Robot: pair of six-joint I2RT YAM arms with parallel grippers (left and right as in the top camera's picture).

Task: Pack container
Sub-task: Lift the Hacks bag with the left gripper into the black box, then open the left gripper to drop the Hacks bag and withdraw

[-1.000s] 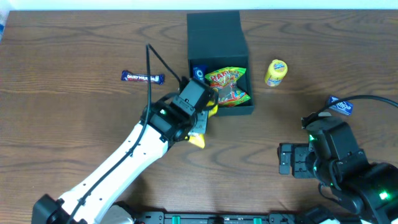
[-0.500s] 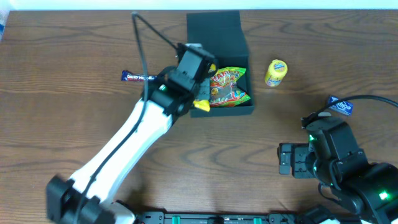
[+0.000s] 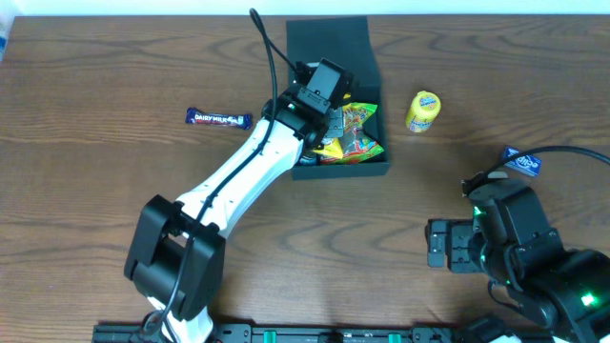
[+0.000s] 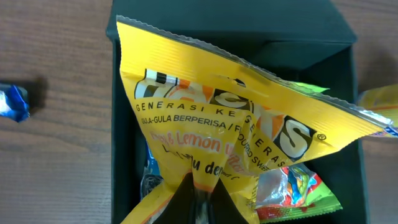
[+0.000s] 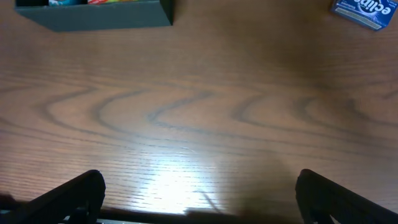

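Observation:
The container [image 3: 311,57] is a dark teal square box at the back middle of the table, its flap lid open behind it. Inside lie a green and red sweet packet [image 3: 360,143] and a blue item [image 4: 152,168]. My left gripper [image 3: 327,133] hangs over the container's open top, shut on a yellow lemon sweet packet [image 4: 230,143]. The packet fans out from the left gripper [image 4: 200,200] across the opening. The container's wall [image 4: 114,124] frames it on the left. My right gripper [image 3: 437,244] rests open near the front right, nothing between its fingers [image 5: 81,193].
A Dairy Milk bar [image 3: 219,119] lies left of the container. A yellow tube [image 3: 423,110] lies to its right. A blue packet [image 3: 522,162] sits at the far right, also seen as a blue packet [image 5: 364,11] in the right wrist view.
My left arm has swung from the table in front of the container up and back, carrying the yellow packet over the open box. The right arm has not moved.

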